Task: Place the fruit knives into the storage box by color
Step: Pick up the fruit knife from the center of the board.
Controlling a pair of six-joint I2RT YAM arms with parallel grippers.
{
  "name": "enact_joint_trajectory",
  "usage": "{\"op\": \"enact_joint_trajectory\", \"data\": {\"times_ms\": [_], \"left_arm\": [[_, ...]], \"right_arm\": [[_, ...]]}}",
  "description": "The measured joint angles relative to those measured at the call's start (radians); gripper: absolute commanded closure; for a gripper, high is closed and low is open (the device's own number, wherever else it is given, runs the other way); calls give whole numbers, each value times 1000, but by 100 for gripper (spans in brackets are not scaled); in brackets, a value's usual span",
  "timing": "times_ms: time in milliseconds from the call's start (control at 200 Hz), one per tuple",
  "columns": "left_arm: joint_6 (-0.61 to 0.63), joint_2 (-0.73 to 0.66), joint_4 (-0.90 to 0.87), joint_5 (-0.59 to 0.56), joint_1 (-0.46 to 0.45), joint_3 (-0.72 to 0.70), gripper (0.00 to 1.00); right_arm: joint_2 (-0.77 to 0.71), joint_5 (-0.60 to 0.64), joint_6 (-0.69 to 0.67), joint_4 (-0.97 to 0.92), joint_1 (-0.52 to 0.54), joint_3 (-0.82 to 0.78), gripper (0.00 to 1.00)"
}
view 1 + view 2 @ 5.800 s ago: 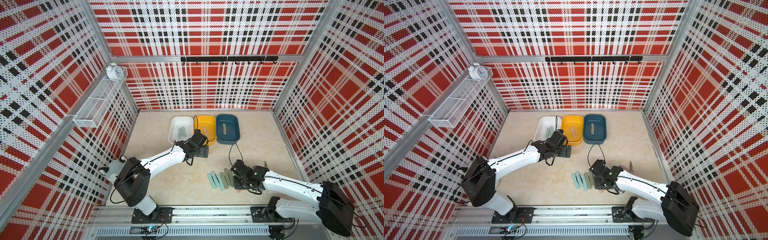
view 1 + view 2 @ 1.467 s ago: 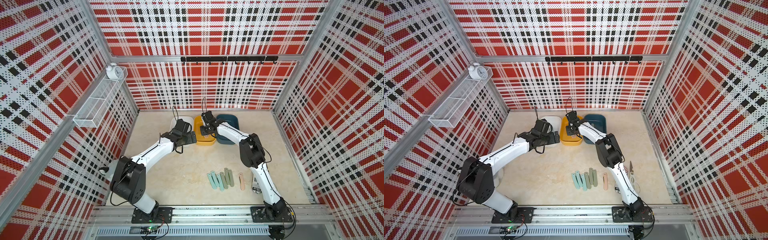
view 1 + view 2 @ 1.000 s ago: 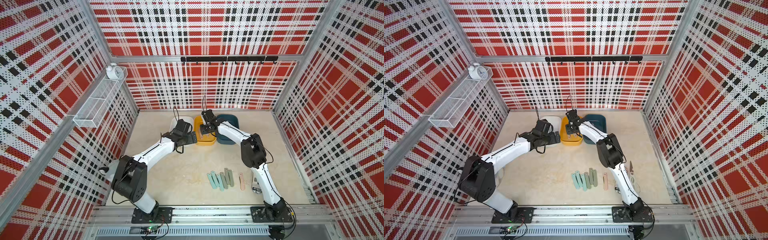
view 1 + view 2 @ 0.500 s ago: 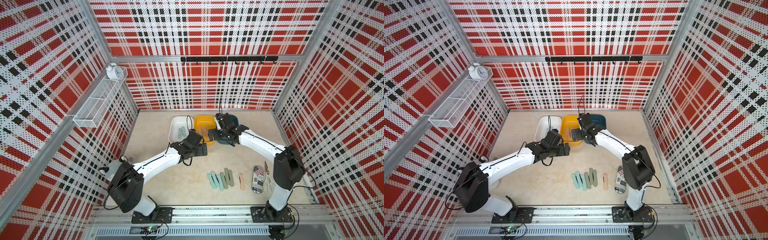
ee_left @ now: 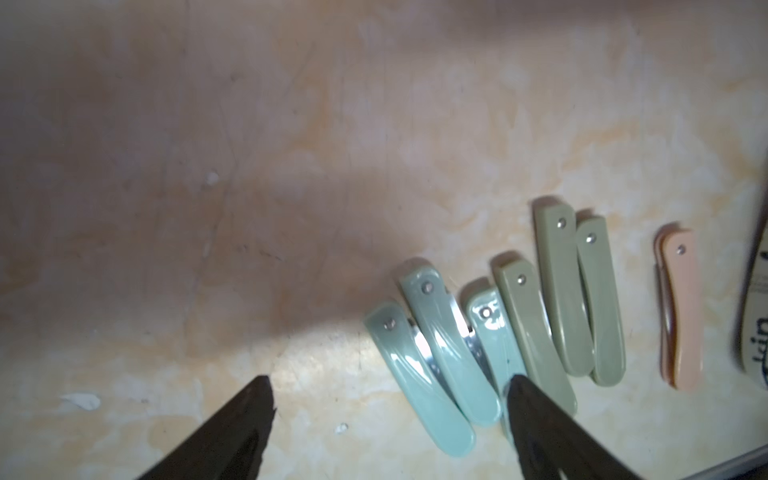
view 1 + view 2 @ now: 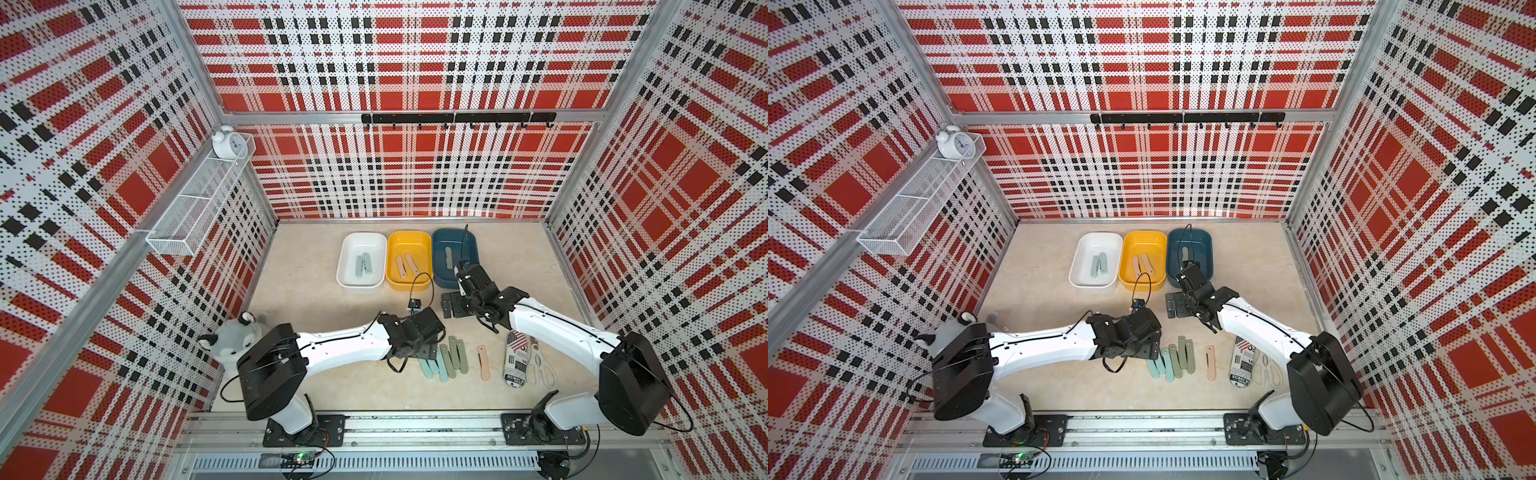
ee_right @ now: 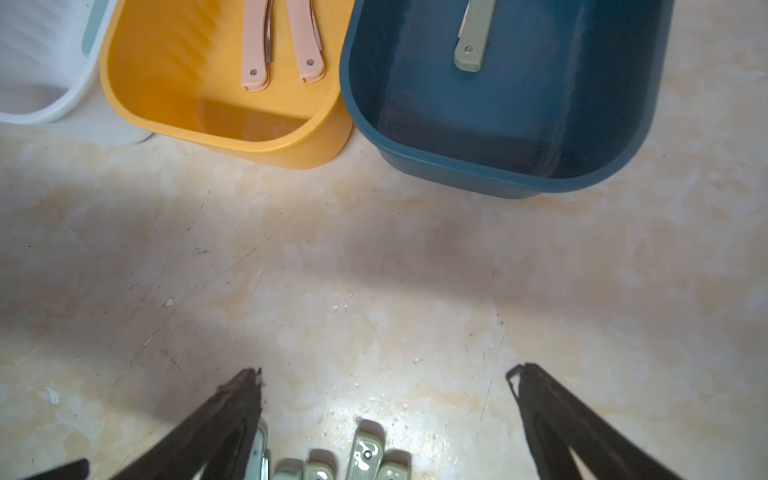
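The left pincer [image 5: 389, 384] hangs wide over the mint knives [image 5: 424, 386], which lie packed edge to edge with the sage knives [image 5: 563, 291] on the surface [image 5: 208, 166]. The peach knife [image 5: 683, 311] lies apart. They look light, stiff, glossy and probably slippery, so pinch the outermost mint one across its narrow edges at mid-length. The right pincer [image 7: 384, 372], near the blue box [image 7: 457, 174], is wide and empty.

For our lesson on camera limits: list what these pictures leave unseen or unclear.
- In the top right view, the left arm covers most of the plush toy.
- Right wrist view: frame edge cuts off the white box.
- Left wrist view: edge cuts the printed cylinder.
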Motion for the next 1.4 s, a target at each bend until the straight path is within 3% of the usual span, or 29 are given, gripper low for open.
{"op": "enact_joint_trajectory", "data": {"times_ms": [271,686,892,1102,1403], "left_arm": [[-33,93,-14,12,-50,4,19],[-38,121,-3,16,-47,-3,19],[-42,108,19,15,-43,-28,29],[-53,82,17,11,-39,-71,33],[-56,84,11,4,-37,-68,29]], "right_arm": [[-23,19,-1,11,0,-11,0],[-23,23,-4,19,0,-29,0],[-22,23,-3,20,0,-29,0],[-2,15,-3,26,0,-28,0],[9,9,-4,28,0,-11,0]]}}
